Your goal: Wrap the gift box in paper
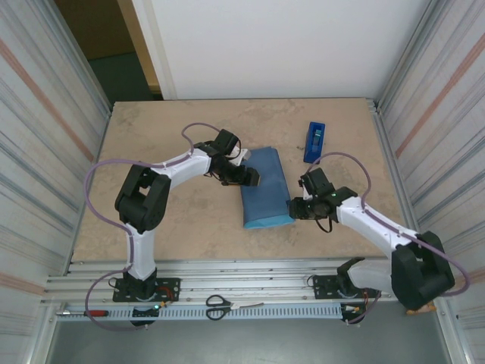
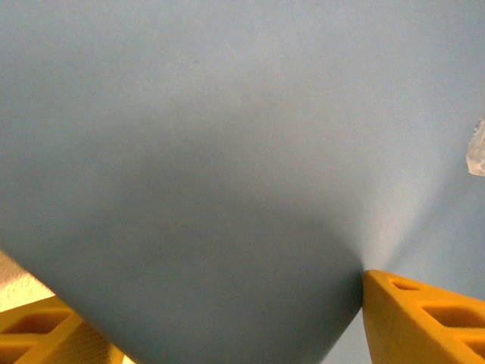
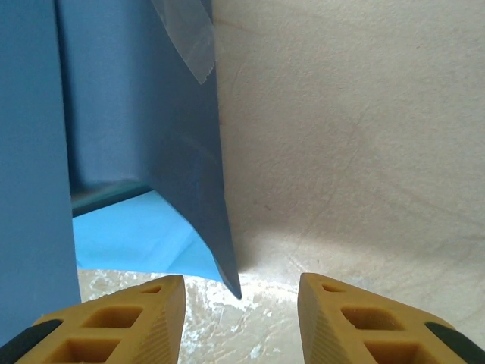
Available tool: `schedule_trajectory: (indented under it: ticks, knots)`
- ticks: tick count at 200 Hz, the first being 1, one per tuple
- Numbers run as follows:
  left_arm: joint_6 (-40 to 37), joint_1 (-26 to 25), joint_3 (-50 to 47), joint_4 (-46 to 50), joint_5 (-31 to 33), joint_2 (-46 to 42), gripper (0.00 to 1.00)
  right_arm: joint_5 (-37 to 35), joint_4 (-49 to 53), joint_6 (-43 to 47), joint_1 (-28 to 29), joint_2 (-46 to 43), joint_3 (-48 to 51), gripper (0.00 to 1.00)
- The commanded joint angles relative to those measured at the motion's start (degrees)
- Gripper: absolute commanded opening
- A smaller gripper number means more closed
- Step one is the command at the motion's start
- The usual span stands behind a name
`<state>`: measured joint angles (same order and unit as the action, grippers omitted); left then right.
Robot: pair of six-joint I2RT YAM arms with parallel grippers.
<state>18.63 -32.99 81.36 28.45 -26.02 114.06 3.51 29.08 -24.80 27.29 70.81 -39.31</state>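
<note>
The paper point(image 1: 265, 182) lies folded into a blue parcel at mid table; the gift box is hidden inside it. My left gripper point(image 1: 254, 179) rests at the parcel's left side. In the left wrist view a shadowed fold of paper point(image 2: 227, 152) bulges between its widely spread yellow fingers point(image 2: 424, 318). My right gripper point(image 1: 292, 208) is at the parcel's near right corner. Its fingers point(image 3: 106, 326) stand open just above the table. A dark blue pointed flap of the paper point(image 3: 197, 152) ends a little ahead of the gap, untouched. A light blue inner face shows at the left.
A blue tape dispenser point(image 1: 314, 142) stands behind the parcel to the right. A strip of clear tape point(image 3: 189, 38) sticks to the flap's upper edge. Scissors point(image 1: 220, 305) and a red-handled tool point(image 1: 91, 312) lie on the front rail. Corrugated walls enclose both sides.
</note>
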Motion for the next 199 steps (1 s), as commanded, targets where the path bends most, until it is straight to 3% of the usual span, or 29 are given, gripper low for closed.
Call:
schedule_trajectory:
  ticks: [1, 75, 138, 171, 199]
  knots:
    - [-4.74, -0.56, -3.34, 8.20, 7.61, 4.21, 0.76, 0.86, -2.10, 2.33, -0.08, 2.93, -2.70, 0.44]
    - [-4.91, -0.51, -3.40, 8.46, 7.50, 4.33, 0.76, 0.70, -7.10, 4.58, 0.53, 10.79, -3.93, 0.43]
    - [-5.19, -0.49, -3.23, 8.64, 7.57, 4.42, 0.75, -2.54, -8.70, 4.67, 1.54, 13.91, -3.77, 0.29]
    - [-5.44, -0.41, -3.36, 8.82, 7.57, 4.50, 0.75, -3.47, -8.60, 4.34, 1.84, 14.99, -3.98, 0.28]
    - [-5.36, -0.41, -3.33, 8.77, 7.62, 4.66, 0.75, -5.37, -7.88, 3.42, 2.19, 15.85, -4.63, 0.21]
